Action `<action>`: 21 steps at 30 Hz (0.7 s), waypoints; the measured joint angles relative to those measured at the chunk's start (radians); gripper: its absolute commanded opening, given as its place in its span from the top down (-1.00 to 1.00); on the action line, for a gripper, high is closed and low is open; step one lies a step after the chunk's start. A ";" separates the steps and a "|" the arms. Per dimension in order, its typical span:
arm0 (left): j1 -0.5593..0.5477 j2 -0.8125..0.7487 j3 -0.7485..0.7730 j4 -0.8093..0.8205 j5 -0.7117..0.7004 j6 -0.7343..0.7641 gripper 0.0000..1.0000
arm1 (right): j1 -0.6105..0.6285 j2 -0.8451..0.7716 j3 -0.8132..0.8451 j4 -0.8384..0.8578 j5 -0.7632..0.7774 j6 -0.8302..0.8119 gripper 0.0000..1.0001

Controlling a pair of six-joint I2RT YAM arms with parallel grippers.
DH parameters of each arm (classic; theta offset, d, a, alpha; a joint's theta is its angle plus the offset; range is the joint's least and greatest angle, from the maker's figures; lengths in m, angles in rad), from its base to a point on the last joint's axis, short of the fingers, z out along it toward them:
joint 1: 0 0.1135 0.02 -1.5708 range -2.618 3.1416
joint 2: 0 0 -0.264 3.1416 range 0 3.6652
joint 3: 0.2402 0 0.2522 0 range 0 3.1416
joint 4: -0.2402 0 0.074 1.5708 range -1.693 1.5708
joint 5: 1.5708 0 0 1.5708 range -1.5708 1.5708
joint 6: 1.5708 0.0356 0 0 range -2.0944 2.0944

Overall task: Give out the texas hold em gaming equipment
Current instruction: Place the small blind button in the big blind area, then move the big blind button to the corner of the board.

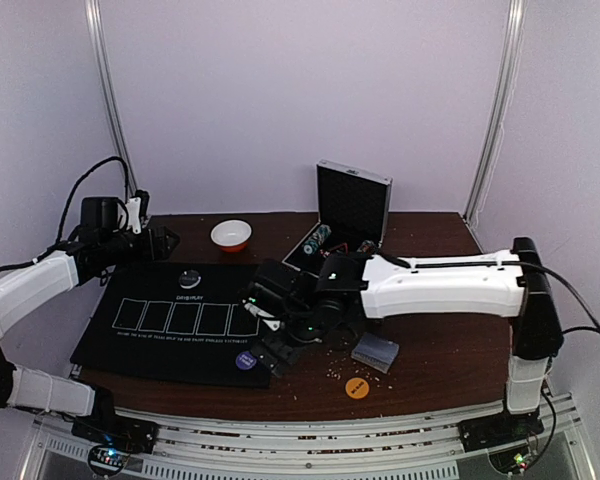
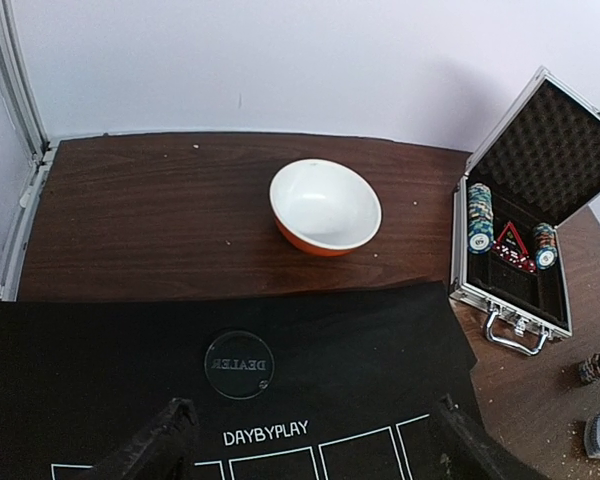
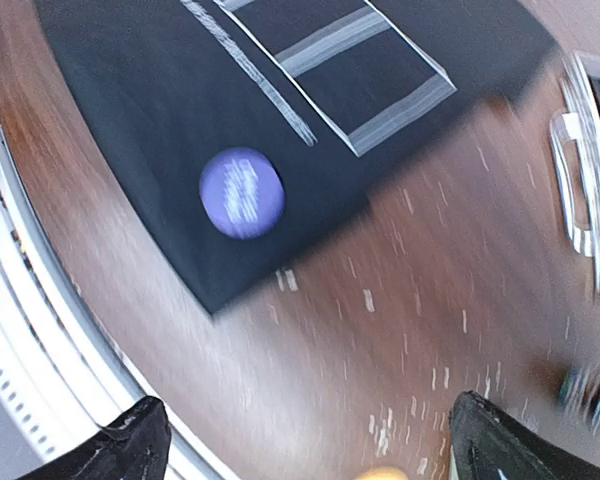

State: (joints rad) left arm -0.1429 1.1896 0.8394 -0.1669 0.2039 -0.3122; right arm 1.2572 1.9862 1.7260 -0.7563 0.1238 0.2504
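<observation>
The right gripper [image 1: 278, 350] was seen over the near right corner of the black mat [image 1: 150, 345], its jaws spread wide and nothing held between them. A purple disc [image 3: 241, 192] lay flat on that corner of the mat, just left of the gripper and clear of its fingers [image 3: 130, 445]. In the blurred wrist view the disc was found ahead of the open jaws, not between them. A grey-blue deck of cards [image 1: 375, 351] rested on the bare table [image 1: 450, 350] just right of the gripper, and an orange disc [image 1: 357, 387] lay near the deck, closer to the near edge. The left gripper [image 2: 315, 420] was held above the far left part of the mat, its jaws likewise wide apart and empty. A dark round disc marked DEALER [image 2: 239, 364] lay on the mat near its far edge, ahead of those jaws. Striped chips [image 2: 479, 218] were stacked inside an open metal case [image 2: 565, 160] at the table's far edge, and a small loose stack [image 2: 597, 368] stood on the wood near the case. A white bowl [image 2: 325, 207] stood beyond the mat's far edge.
</observation>
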 measured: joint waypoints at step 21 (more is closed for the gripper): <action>0.000 0.003 0.000 0.000 0.018 0.000 -0.63 | -0.045 -0.213 -0.598 0.014 -0.051 0.420 -0.57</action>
State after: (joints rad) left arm -0.1429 1.1923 0.8394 -0.1669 0.2222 -0.3122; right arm 1.2118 1.7733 1.1278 -0.7422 0.0727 0.6701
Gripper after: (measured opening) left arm 0.817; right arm 0.842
